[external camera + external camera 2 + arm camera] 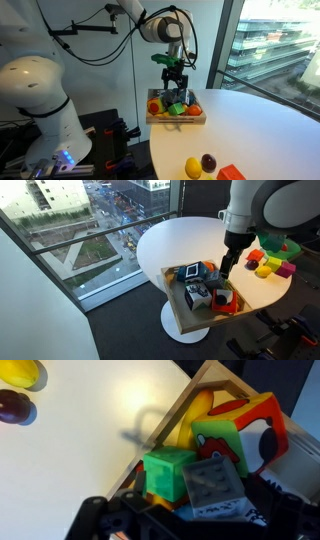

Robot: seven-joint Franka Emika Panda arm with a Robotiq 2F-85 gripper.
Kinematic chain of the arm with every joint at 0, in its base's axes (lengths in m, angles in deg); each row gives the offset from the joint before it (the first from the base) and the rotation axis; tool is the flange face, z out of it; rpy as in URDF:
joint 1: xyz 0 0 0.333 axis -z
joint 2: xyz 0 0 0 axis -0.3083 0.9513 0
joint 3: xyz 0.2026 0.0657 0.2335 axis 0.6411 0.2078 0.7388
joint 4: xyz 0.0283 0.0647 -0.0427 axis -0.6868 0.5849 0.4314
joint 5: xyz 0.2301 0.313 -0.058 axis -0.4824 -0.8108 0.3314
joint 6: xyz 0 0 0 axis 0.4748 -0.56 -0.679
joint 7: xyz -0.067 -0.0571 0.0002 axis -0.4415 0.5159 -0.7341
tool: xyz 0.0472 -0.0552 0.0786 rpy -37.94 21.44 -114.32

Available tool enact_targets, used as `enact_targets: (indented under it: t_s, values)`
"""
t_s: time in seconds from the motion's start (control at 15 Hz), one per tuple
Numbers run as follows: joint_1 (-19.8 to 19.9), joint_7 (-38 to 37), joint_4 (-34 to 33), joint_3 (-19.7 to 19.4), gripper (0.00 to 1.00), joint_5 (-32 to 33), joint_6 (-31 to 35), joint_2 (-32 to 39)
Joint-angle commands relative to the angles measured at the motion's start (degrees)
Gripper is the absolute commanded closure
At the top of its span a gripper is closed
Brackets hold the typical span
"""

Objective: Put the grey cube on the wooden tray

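The grey cube (215, 485) has a studded top. It lies tilted on other toys inside the wooden tray (190, 395), right next to a green block (168, 475). My gripper (200, 488) hangs directly over it. Its dark fingers are spread open above the grey cube and do not press on the cube. In both exterior views the gripper (177, 88) (227, 278) hangs above the tray (152, 119) (180, 320), which sits at the edge of the round white table. The cube is hard to make out in those views.
The tray is crowded with toys, among them a red-and-white block (245, 430) and a yellow piece (200, 410). A yellow ball (193, 167), a purple plum (208, 161) and an orange-red block (231, 173) lie on the white table (260, 125). Windows stand behind it.
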Motion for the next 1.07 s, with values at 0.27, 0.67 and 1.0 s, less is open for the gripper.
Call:
enact_targets:
  t_s: [0.27, 0.67, 1.0]
  values:
    - [2.35, 2.64, -0.05, -3.6, 0.0, -1.95, -6.31, -4.87]
    - [5.38, 7.81, 0.82, -7.65, 0.0, -4.27, -14.49, -9.59]
    - [8.03, 8.06, 2.62, -10.54, 0.0, -2.91, -18.19, -15.67]
